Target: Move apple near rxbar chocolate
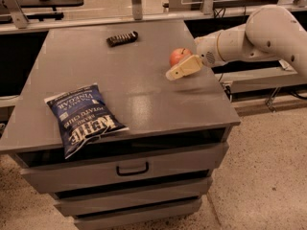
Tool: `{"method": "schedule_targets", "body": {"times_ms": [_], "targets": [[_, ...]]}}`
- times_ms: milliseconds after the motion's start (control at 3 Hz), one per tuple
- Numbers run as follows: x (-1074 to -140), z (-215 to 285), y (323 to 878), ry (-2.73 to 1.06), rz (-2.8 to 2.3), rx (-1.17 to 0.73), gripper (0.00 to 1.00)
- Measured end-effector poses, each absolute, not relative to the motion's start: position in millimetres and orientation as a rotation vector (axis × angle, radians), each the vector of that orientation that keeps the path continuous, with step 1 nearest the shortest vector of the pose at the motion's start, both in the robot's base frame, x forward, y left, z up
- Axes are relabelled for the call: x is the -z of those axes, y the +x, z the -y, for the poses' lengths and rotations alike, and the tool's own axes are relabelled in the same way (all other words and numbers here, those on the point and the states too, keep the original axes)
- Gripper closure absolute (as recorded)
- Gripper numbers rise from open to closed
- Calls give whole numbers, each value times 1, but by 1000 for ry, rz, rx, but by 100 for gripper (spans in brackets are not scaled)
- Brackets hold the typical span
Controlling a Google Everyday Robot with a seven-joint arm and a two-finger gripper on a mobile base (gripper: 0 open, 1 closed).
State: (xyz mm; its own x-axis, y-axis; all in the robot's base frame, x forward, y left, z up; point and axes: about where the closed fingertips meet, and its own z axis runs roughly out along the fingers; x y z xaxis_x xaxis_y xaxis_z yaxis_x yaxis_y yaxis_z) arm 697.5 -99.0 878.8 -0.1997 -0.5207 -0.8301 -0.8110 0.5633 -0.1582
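Grey cabinet top (144,97). The apple (177,55) sits near the right edge, with the gripper (184,68) right against its front; grip state can't be told. The rxbar chocolate (122,38) lies well apart toward the back. The apple is likely firm, smooth and prone to rolling, so grasp it across the middle.

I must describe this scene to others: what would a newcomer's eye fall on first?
First the blue chip bag at the front left of the grey cabinet top. Then the red apple near the right edge, with the gripper close in front of it, and the dark bar at the back.
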Motion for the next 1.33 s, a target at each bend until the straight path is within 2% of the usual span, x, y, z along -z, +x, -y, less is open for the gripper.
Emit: {"method": "schedule_targets", "body": {"times_ms": [333,1000,1333], "targets": [[-866,101,706,-1062,-1872,-410,16],[-877,114,706,-1027,-1826,-413,63],[-928,143,693,-1006,-1782,-337,87]]}}
